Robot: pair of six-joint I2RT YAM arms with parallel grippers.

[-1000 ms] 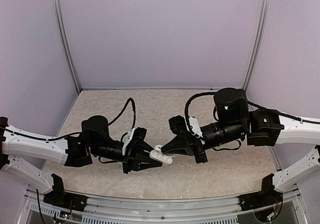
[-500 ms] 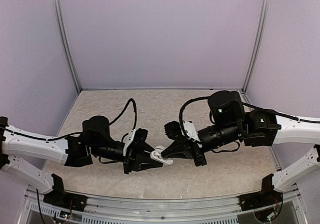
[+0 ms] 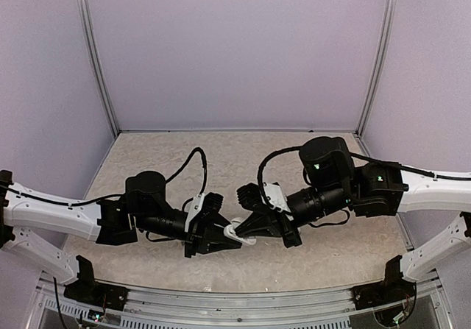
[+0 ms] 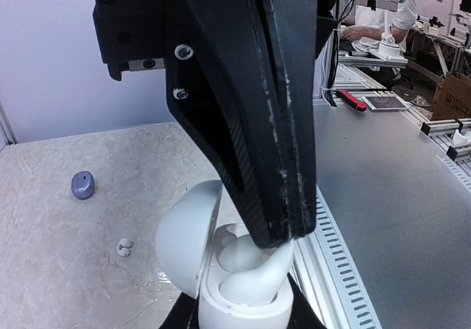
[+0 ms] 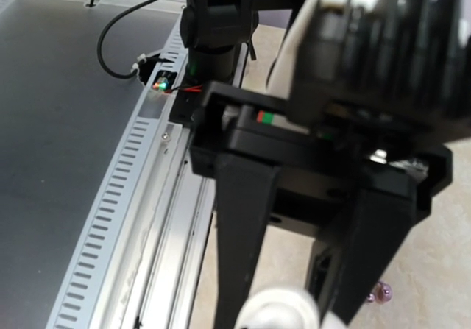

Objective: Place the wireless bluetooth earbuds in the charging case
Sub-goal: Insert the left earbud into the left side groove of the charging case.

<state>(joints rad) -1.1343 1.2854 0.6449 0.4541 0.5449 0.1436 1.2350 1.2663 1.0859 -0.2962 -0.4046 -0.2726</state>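
Observation:
My left gripper (image 3: 224, 235) is shut on the base of a white charging case (image 4: 221, 292), which is held above the table with its lid (image 4: 184, 241) open to the left. My right gripper (image 3: 244, 232) reaches in from the right, shut, its fingertips against a white earbud (image 4: 257, 277). The earbud's lower end sits in the case's near well. In the right wrist view the case (image 5: 283, 307) is a blurred white round shape between my left gripper's fingers. A second white earbud (image 4: 124, 247) lies on the table.
A small purple-grey rounded object (image 4: 82, 185) lies farther out on the table; I cannot tell if it is a bud or a case. A tiny purplish thing (image 5: 380, 292) lies on the table. The slotted metal rail (image 4: 346, 270) runs along the near edge.
My right gripper has moved slightly down at the case held by the left gripper. The left gripper has shifted slightly right. The case is now mostly hidden between the two grippers.

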